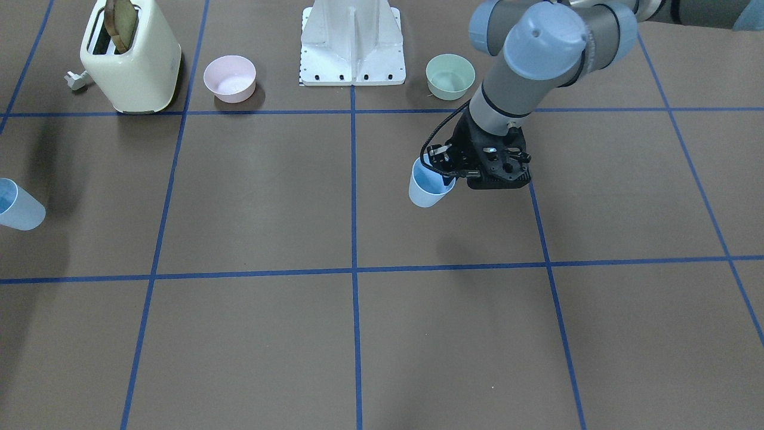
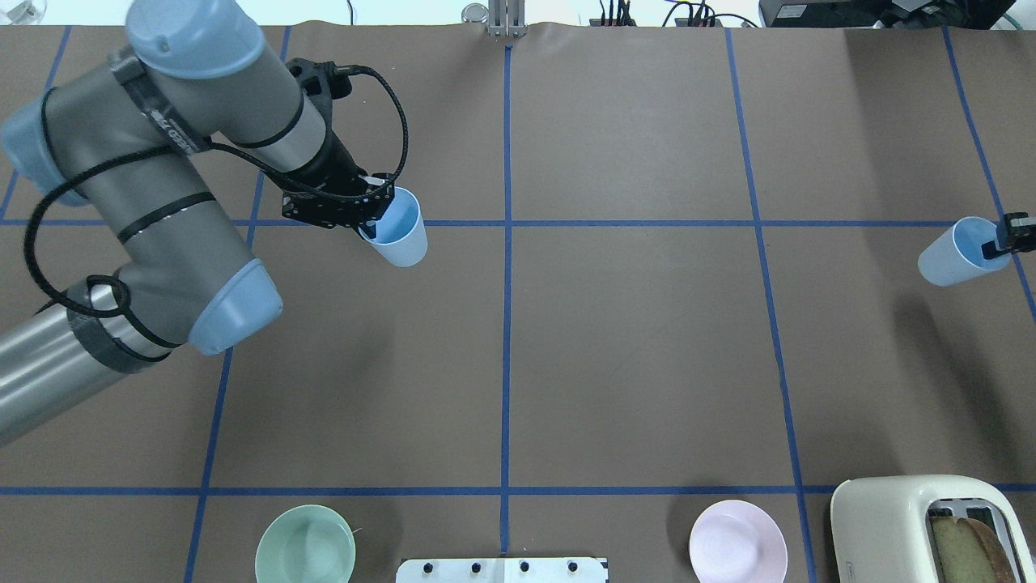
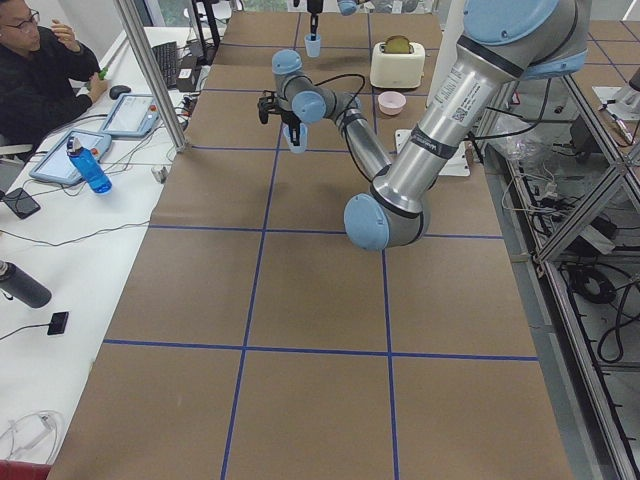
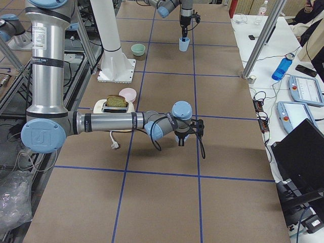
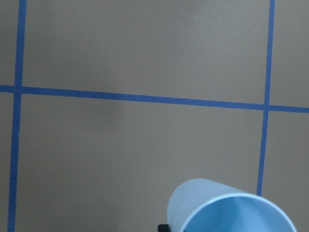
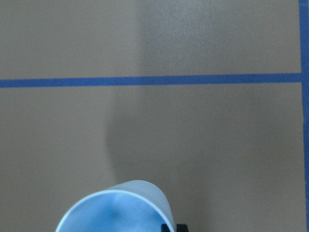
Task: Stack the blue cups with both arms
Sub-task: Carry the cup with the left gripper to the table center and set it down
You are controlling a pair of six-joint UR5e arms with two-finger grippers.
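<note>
My left gripper [image 2: 366, 220] is shut on the rim of one pale-blue cup [image 2: 396, 231] and holds it tilted above the table, left of the centre line. The cup also shows in the front view [image 1: 428, 186] and the left wrist view [image 5: 231, 208]. My right gripper [image 2: 1004, 241] is shut on the rim of the second blue cup [image 2: 953, 254] at the far right edge of the overhead view, also off the table and tilted. That cup shows at the left edge of the front view [image 1: 18, 206] and in the right wrist view [image 6: 116, 208].
A cream toaster [image 1: 128, 57] holding a bread slice, a pink bowl [image 1: 230, 77], the white pedestal [image 1: 352, 45] and a mint-green bowl [image 1: 450, 76] stand along the robot's side. Blue tape lines grid the brown table. An operator sits at a side desk [image 3: 40, 80].
</note>
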